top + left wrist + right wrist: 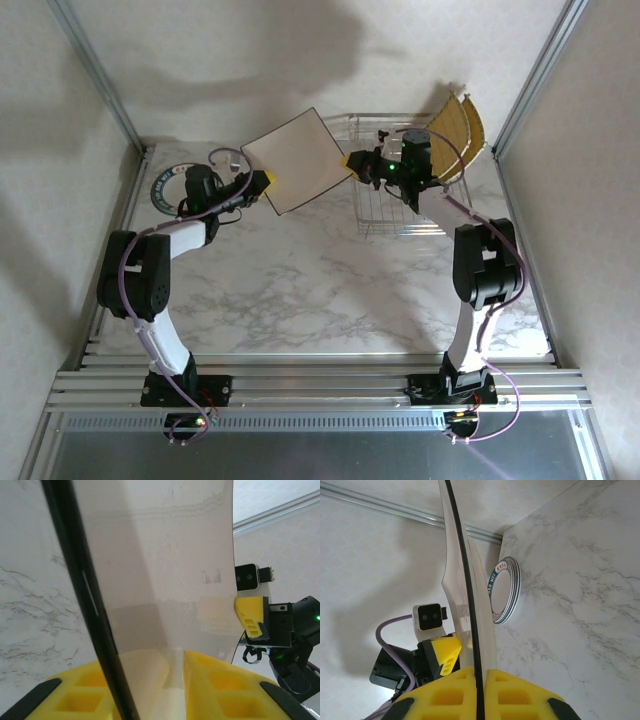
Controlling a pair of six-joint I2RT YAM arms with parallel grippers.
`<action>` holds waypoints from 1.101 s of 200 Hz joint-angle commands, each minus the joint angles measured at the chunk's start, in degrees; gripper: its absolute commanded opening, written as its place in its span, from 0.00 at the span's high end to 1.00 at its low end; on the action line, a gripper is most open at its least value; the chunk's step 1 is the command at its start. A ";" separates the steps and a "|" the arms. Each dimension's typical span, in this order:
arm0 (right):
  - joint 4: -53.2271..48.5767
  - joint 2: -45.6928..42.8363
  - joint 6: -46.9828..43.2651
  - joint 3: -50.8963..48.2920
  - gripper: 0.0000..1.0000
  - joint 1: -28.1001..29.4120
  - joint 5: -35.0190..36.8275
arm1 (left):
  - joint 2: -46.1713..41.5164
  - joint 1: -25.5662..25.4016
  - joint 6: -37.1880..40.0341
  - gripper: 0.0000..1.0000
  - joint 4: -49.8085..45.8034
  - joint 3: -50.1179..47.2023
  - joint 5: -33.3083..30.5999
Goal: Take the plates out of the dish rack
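A white square plate hangs in the air above the marbled worktop, held by the right gripper while the left closes on it. In the top view it sits toward 12 o'clock of the worktop, tilted so one corner points away from the arm bases.

The left fingers are still open around its edge at about 8 o'clock, near the lower corner. The left wrist view shows that dark edge running straight down between the two yellow pads, which still have a gap between them.

The right fingers pinch the opposite corner at about 3 o'clock. In the right wrist view the plate stands edge-on, its black rim line dropping into the narrow slit between the pads, which are closed tight on it. Each wrist view also catches a yellow pad of the other arm on the far side of the plate.

The dish rack stands at 2 o'clock on the worktop, just beyond the right fingers. Two mustard-yellow plates lean upright at its far right end. A stack of round plates with teal-green rims lies flat on the worktop at 10 o'clock, behind the left arm and well apart from the rack.
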 commanded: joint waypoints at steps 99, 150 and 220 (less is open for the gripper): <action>-8.38 3.32 -9.22 12.59 0.27 -0.04 -4.05 | 1.09 0.10 -7.87 1.00 12.38 -1.98 0.29; -33.43 1.98 -27.08 21.41 0.01 -2.14 5.90 | -1.04 0.67 -11.11 1.00 15.52 -3.64 -4.46; -66.16 -3.20 -51.45 32.23 0.01 -3.51 35.94 | -6.15 -0.41 -14.04 1.00 17.23 -9.92 -28.93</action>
